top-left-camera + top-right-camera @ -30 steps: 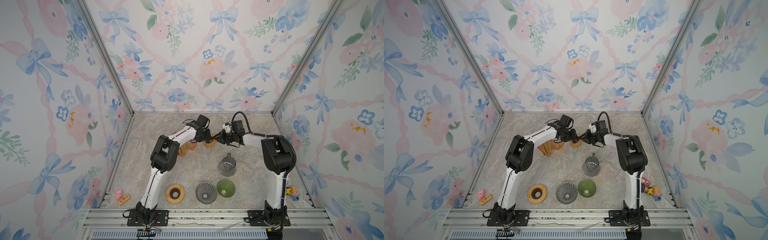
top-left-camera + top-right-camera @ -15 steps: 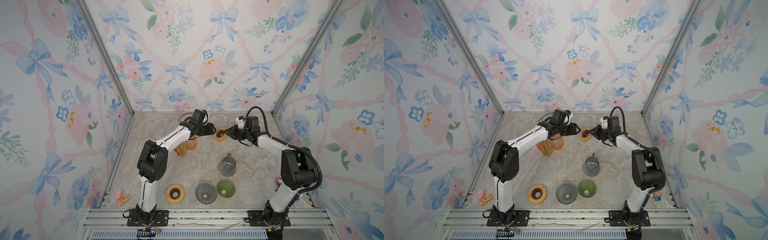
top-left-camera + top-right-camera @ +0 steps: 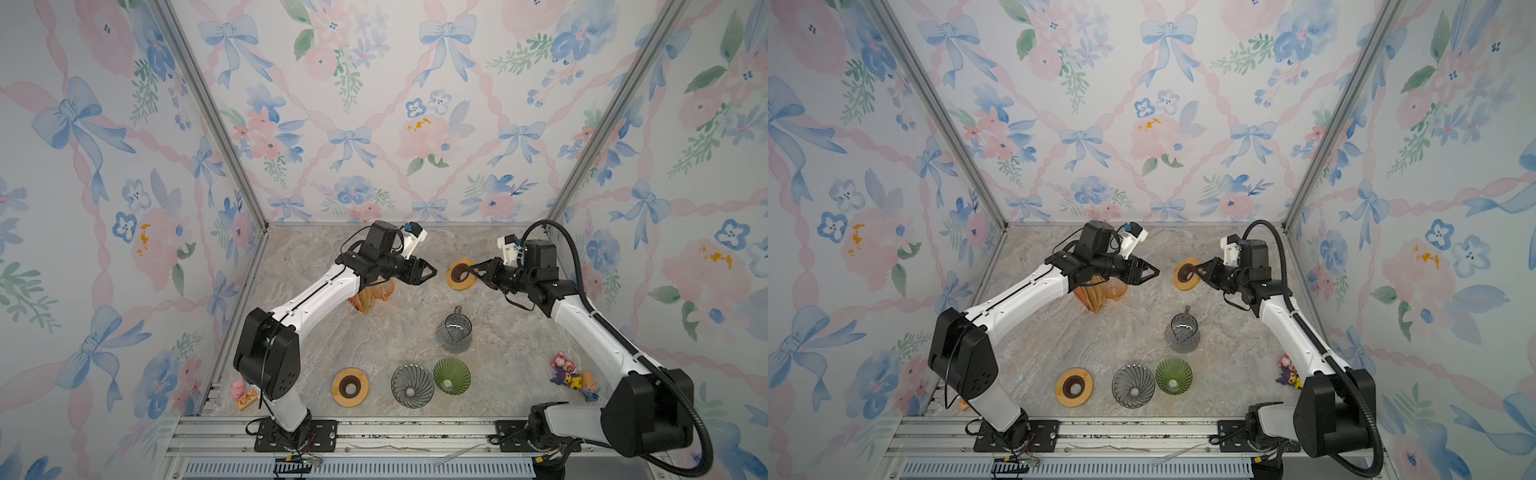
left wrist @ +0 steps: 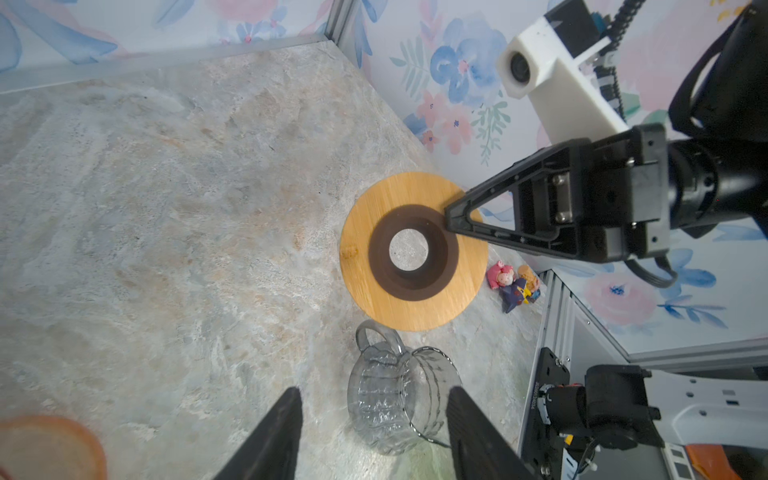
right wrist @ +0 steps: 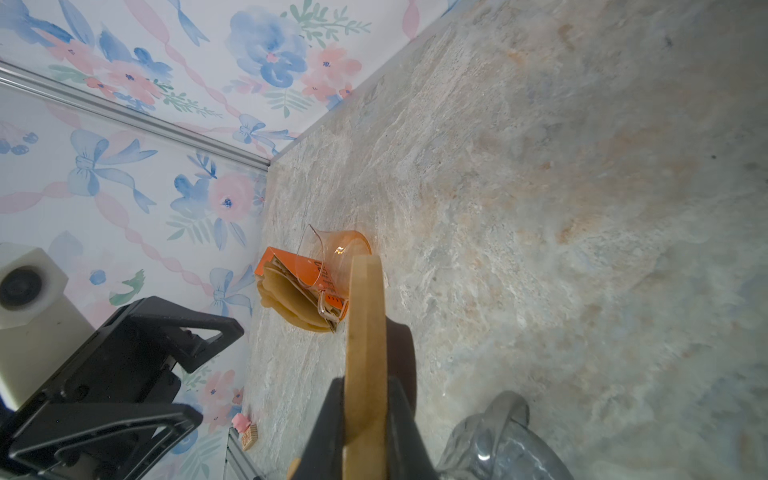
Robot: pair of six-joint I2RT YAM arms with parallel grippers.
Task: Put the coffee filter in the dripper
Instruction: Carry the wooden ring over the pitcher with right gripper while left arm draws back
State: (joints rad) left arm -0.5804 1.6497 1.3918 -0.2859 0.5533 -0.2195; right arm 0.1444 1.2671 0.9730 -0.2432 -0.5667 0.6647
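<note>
Arms drawn farther apart, right gripper [image 3: 472, 272] clenched on wooden ring [image 3: 459, 285] held on edge, face toward released left gripper [image 3: 432, 272]

Bright even light, soft shadows, wide-angle stretch at edges, blurred orange shape [image 4: 45, 449], perhaps out of focus.
</note>
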